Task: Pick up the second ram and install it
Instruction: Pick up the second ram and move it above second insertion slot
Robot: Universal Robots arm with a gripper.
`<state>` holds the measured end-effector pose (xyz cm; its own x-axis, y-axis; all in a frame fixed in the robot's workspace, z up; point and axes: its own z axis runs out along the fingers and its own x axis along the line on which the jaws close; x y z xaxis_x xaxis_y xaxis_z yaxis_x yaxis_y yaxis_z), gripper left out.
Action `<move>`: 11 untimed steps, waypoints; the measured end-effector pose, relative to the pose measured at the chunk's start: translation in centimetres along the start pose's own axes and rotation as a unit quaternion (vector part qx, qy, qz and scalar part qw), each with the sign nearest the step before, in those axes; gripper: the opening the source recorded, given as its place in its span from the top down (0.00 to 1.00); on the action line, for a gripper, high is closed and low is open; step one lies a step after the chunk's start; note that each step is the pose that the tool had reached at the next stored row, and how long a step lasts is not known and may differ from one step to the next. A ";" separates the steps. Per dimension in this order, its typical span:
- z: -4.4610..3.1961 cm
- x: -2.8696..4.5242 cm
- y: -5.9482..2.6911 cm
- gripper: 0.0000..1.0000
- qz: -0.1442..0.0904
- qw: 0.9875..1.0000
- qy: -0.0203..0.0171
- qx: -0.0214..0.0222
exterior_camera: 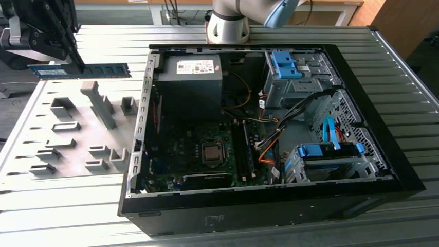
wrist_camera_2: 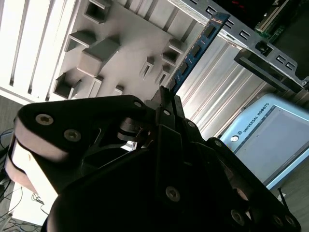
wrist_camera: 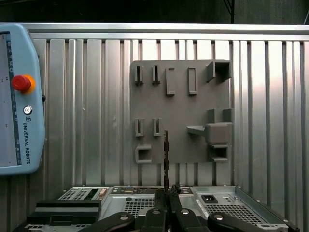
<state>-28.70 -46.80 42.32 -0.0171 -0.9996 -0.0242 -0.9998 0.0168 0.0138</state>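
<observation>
Black hand [wrist_camera: 165, 192] around flat blue ram [exterior_camera: 82, 71]

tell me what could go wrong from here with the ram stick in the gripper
1. The gripper pinches the ram stick with a long part jutting out free, so it could tilt or slip in the grip.
2. The stick hangs over the grey holder plate, outside the computer case; a free end might catch the case's metal wall on the way in.
</observation>
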 end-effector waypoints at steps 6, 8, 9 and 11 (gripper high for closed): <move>-0.01 -0.01 -0.57 0.86 0.000 1.000 0.000 0.000; -0.01 -0.01 -0.75 0.86 0.000 1.000 0.000 0.000; -0.01 -0.01 -0.85 0.86 0.000 1.000 0.000 0.000; -0.01 -0.02 -1.04 0.86 0.000 1.000 0.000 0.000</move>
<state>-27.66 -46.80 42.31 -0.0171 -0.9996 -0.0242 -0.9998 0.0168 0.0138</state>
